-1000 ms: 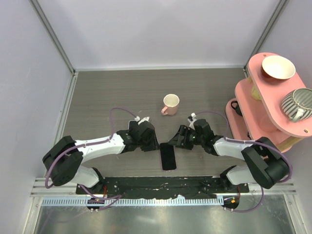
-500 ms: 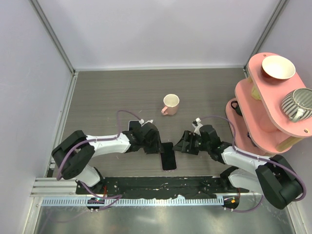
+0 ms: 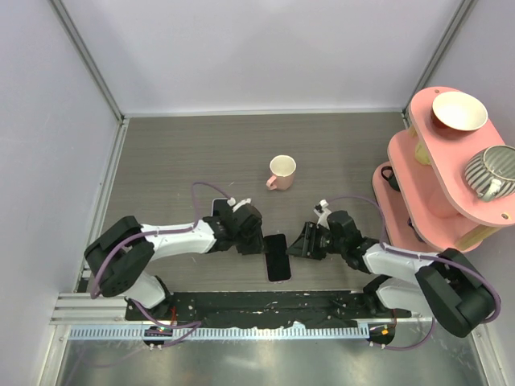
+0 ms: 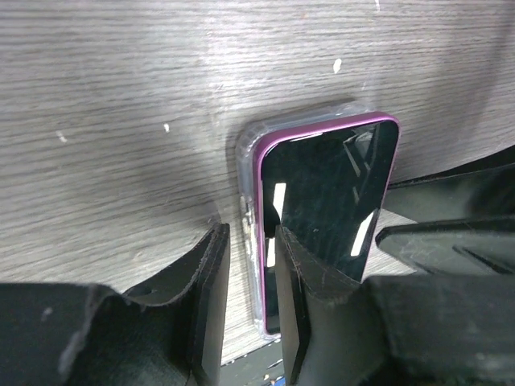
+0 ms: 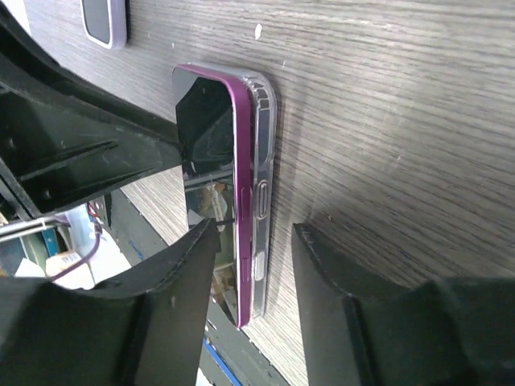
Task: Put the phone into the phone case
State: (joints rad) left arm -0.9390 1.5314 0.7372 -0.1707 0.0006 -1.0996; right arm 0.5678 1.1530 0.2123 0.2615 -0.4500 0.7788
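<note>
The phone (image 3: pixel 278 257), black-screened with a purple rim, lies on the clear phone case (image 4: pixel 245 161) near the table's front edge. In the right wrist view the purple edge (image 5: pixel 239 185) stands a little above the clear case wall (image 5: pixel 264 161). My left gripper (image 3: pixel 256 243) is low at the phone's left side. Its jaws (image 4: pixel 251 297) stand narrowly open astride the case's left edge. One finger (image 4: pixel 294 305) is over the screen. My right gripper (image 3: pixel 299 242) is at the phone's right side, open (image 5: pixel 253 273) astride that edge.
A pink cup (image 3: pixel 282 170) stands behind the phone. A pink shelf rack (image 3: pixel 418 201) at the right holds a bowl (image 3: pixel 459 111) and a striped cup (image 3: pixel 491 170). A small lilac-rimmed rectangle (image 3: pixel 219 207) lies behind my left arm. A black strip (image 3: pixel 273 301) runs along the front edge.
The right gripper has come a little toward the front, and its jaws have partly closed at the phone's right side. The phone has stayed in place.
</note>
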